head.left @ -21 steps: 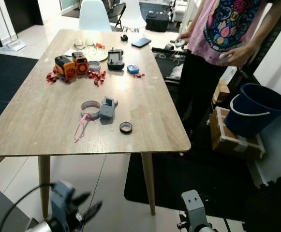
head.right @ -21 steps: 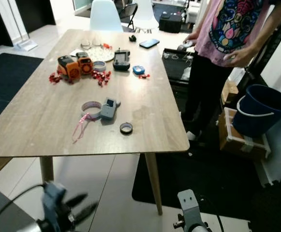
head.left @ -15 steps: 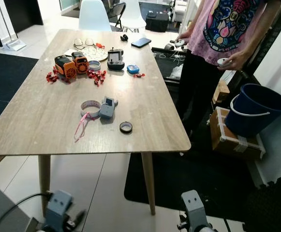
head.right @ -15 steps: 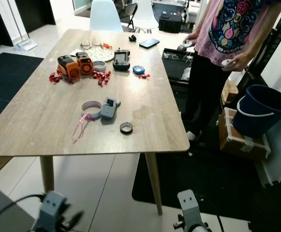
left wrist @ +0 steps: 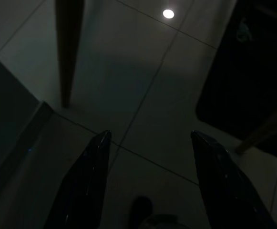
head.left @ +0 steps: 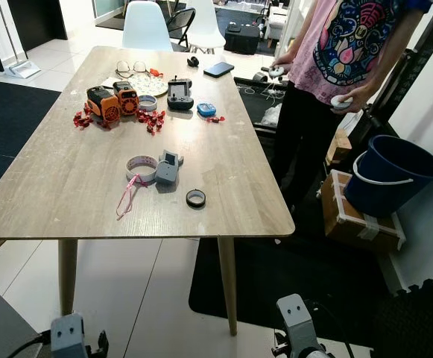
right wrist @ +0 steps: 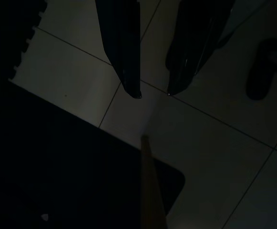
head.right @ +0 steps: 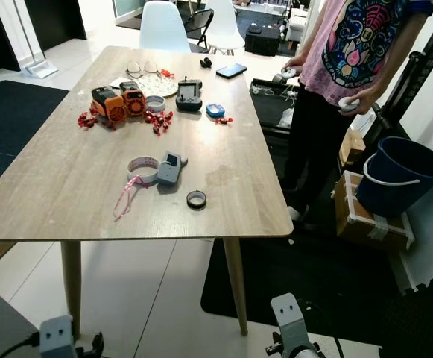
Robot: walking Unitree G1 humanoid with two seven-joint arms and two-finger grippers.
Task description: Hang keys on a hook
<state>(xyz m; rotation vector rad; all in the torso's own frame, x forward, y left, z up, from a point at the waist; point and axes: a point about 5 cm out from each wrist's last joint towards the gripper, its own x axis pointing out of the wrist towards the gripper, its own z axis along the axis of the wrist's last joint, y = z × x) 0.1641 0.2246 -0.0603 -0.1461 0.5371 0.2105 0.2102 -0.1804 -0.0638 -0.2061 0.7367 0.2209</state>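
Left eye view shows the left arm dropping away: its gripper, raised by the table's near corner a moment ago, now sits low at the frame's bottom edge. Left wrist view has the left gripper point(left wrist: 150, 176) hanging over pale floor tiles, long black fingers spread wide, nothing between them. The right gripper point(right wrist: 153, 93) hangs idle too, fingertips a narrow gap apart, empty, over a tile seam beside a dark floor mat point(right wrist: 57, 167).

So no reach is under way; judging by this, the pickup hasn't started. The likely keys, a small grey fob on a pink looped cord point(head.left: 133, 190), lie on the long light-wood table point(head.left: 67, 186), well above and ahead of both grippers, touching a white tape ring point(head.left: 143, 165), with a small black ring point(head.left: 195, 198) just beside. No hook that I can make out.

Further up the table: orange toy blocks point(head.left: 110, 101), red scattered bits, a black handheld controller point(head.left: 179, 92). A person in a pink patterned shirt point(head.left: 350, 45) stands past the right arm's side, near a dark blue bucket point(head.left: 391, 175) and a cardboard box
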